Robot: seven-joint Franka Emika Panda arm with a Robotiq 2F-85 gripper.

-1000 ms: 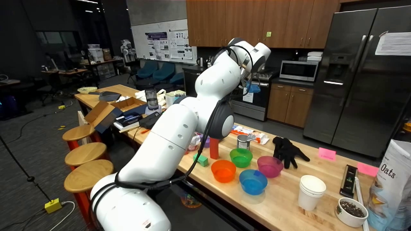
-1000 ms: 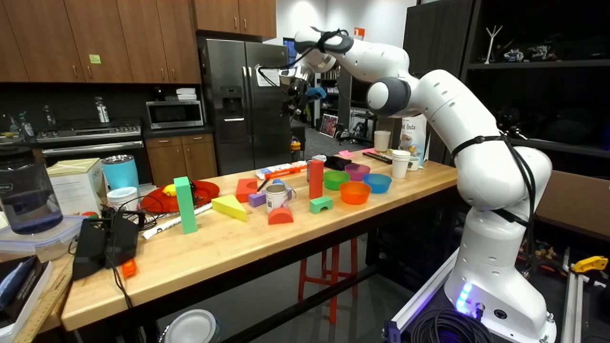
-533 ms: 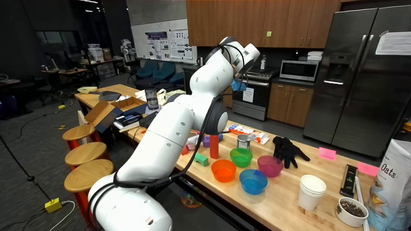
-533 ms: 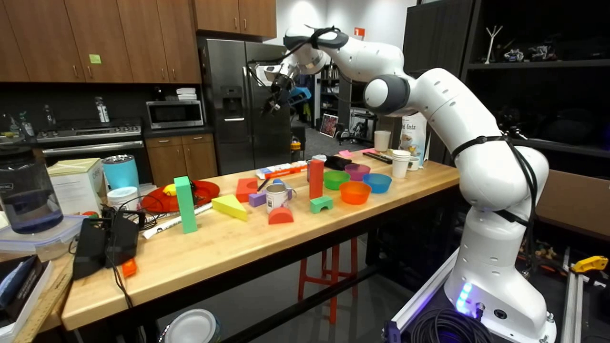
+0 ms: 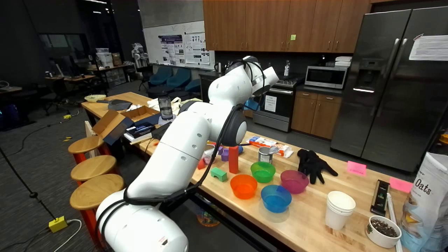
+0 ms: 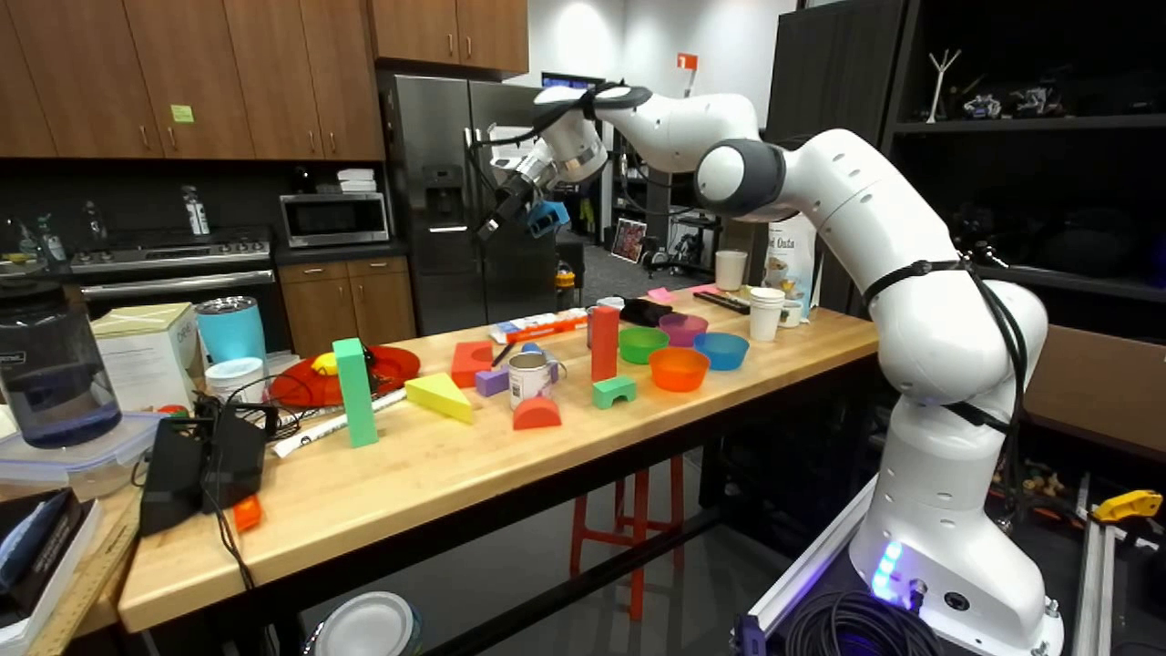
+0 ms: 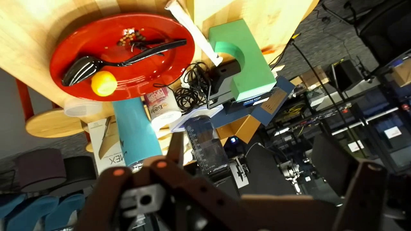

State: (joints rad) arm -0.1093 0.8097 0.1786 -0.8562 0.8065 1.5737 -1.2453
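My gripper [image 6: 492, 223] hangs high above the table in an exterior view, tilted toward the lower left and touching nothing. In the wrist view the gripper [image 7: 255, 157] stands wide open, its fingers [image 7: 334, 163] far apart with no object held between them. That view also takes in a red plate [image 7: 96, 35] with a black spoon [image 7: 144, 54] and a yellow ball [image 7: 104, 83] on it. Beyond it are a green arch block [image 7: 253, 64], a turquoise tumbler [image 7: 138, 128] and a clear pitcher [image 7: 205, 141]. The arm hides most of the gripper in an exterior view.
An orange bowl [image 5: 244, 186], a blue bowl [image 5: 276, 198], a green bowl [image 5: 262, 171] and a magenta bowl [image 5: 294, 181] sit near an upright red block [image 6: 604, 344]. A yellow wedge [image 6: 439, 397], tin can [image 6: 529, 378] and tall green block [image 6: 355, 392] stand farther along the table.
The gripper has swung left in an exterior view, turning from pointing down to slanting lower left. Over the last half second the wrist has also sunk lower. Objects on the table have not moved.
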